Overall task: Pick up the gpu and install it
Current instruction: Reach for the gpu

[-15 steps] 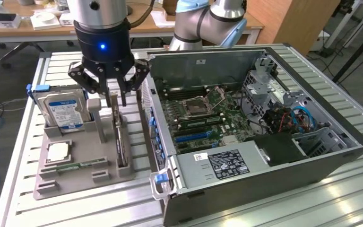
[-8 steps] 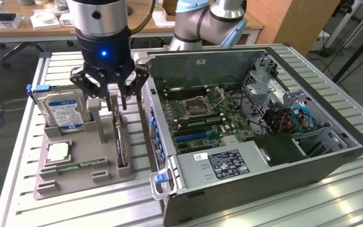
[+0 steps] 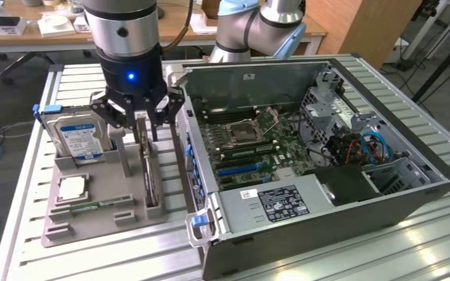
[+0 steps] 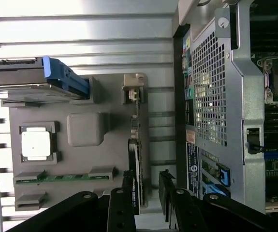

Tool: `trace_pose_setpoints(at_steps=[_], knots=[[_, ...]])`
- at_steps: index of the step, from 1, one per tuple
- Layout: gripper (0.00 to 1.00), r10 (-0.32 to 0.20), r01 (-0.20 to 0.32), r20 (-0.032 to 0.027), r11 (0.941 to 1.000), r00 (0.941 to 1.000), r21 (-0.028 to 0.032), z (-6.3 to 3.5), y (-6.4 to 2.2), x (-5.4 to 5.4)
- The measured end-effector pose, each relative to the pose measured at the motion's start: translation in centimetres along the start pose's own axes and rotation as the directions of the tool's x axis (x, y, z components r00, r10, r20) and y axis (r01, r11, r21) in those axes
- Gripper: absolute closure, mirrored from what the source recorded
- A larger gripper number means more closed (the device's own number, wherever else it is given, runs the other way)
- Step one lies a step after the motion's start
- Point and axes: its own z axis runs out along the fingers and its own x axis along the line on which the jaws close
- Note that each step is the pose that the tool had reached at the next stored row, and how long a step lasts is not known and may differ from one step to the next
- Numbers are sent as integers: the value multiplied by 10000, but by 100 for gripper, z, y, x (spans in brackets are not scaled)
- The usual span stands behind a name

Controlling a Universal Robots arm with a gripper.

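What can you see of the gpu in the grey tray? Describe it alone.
The gpu is a thin, dark card with a pale metal bracket at one end. It stands on its long edge in a slot of the grey tray, beside the computer case. The open end effector straddles its top edge, a finger on each side; contact cannot be told.

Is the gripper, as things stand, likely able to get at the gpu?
Probably yes: the open gripper hangs over the gpu, which stands on edge in the grey holder, top edge clear; the hard drive stands apart.
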Motion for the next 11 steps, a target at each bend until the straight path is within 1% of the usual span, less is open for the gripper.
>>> trace_pose_setpoints(at_steps=[9,10,11], knots=[[63,-1,1,1,10000,10000,-1,1,0,0],[57,-1,1,0,10000,10000,-1,1,0,0],[57,-1,1,0,10000,10000,-1,1,0,0]])
